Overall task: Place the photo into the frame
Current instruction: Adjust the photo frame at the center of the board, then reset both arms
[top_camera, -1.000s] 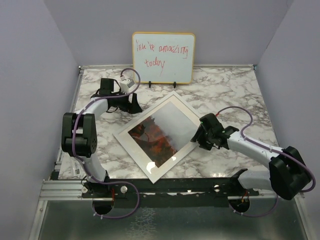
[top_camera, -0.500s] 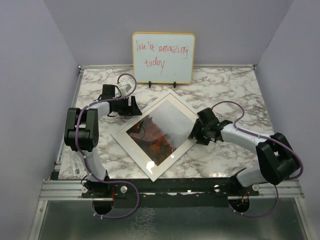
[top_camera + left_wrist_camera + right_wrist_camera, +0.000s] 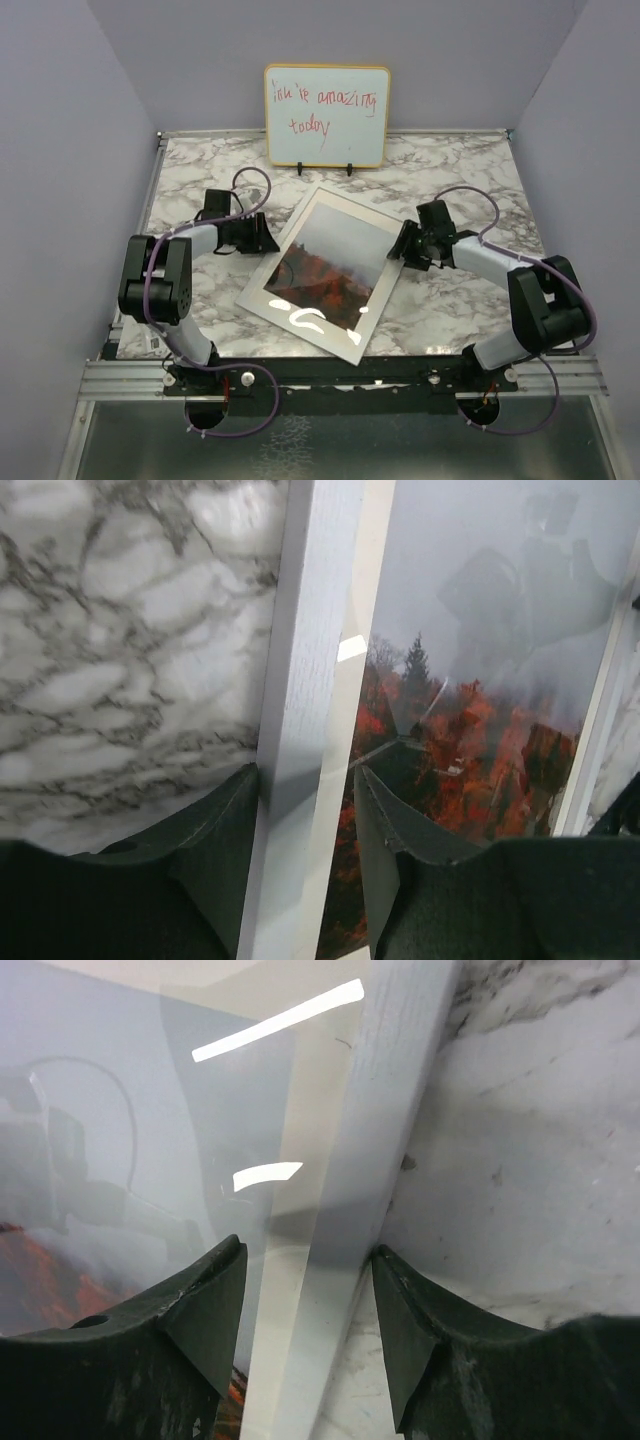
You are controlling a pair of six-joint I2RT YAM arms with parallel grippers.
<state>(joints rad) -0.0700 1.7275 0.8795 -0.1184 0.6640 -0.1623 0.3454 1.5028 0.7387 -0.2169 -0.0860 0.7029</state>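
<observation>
Resting the frame (image 3: 302, 680) flat and askew on the marble bench (image 3: 470, 180) at the centre of the top view, with the photo (image 3: 325, 262) sitting behind the glossy pane, grey sky uppermost and red-orange hills toward the lower left. Straddling the frame's upper-left rim with the left tool (image 3: 270, 236), fingers (image 3: 225, 830) part open, one at the white strip's outer edge, the other over the pane short of the strip, contact being hard to confirm. Bracketing the right rim near the upper-right corner with the right tool (image 3: 400, 250), fingers spread, one over the pane short of the rim, the other against the rim's outer edge. Showing, at the top centre beyond the frame and apart from it, a whiteboard (image 3: 326, 115) propped upright with red handwriting.
</observation>
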